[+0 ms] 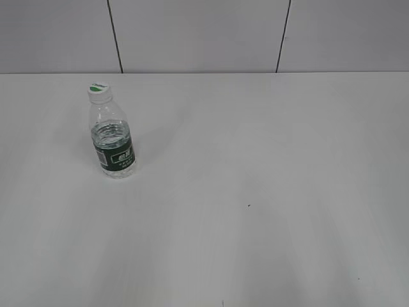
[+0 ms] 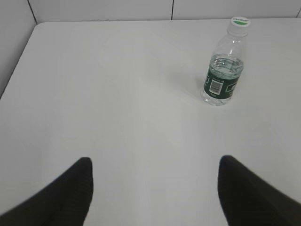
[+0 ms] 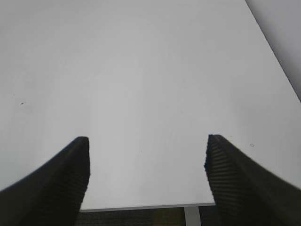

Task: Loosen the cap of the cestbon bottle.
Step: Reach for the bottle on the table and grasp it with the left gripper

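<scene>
Exterior view: the bottle (image 1: 113, 135) stands upright on the white table (image 1: 268, 192) at about 9 o'clock, cap (image 1: 99, 91) still seated; neither arm appears. Left wrist view: the left gripper (image 2: 155, 188) hangs with jaws spread wide and empty; bottle at 1 o'clock, well apart. Right wrist view: the right gripper (image 3: 146, 174) is likewise spread wide and empty over the table's near edge; no bottle visible. Suggested technique: one gripper should clamp the ribbed body firmly below the neck, while the other squeezes the cap squarely from above before twisting.
</scene>
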Motion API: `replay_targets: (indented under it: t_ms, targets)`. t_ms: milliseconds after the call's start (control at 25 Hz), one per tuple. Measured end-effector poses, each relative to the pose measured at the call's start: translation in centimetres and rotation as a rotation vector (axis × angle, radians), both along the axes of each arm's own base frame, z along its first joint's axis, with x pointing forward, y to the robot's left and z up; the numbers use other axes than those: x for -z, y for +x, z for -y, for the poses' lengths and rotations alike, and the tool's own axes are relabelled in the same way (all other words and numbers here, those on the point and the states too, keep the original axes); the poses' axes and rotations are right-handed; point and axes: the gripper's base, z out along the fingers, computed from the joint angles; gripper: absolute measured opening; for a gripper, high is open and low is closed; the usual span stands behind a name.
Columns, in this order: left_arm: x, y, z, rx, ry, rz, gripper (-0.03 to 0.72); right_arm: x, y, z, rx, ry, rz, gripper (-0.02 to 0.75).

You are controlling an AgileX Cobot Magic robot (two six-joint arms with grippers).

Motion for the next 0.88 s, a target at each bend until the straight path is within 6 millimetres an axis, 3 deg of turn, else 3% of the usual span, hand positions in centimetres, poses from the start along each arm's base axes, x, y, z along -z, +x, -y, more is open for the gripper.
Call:
replay_targets:
  t_ms: [880]
  targets:
    - [0.0,0.0,-0.01,0.0,0.001,0.0,0.498,0.0,0.0,0.0,0.0,0.0,0.0,0.58]
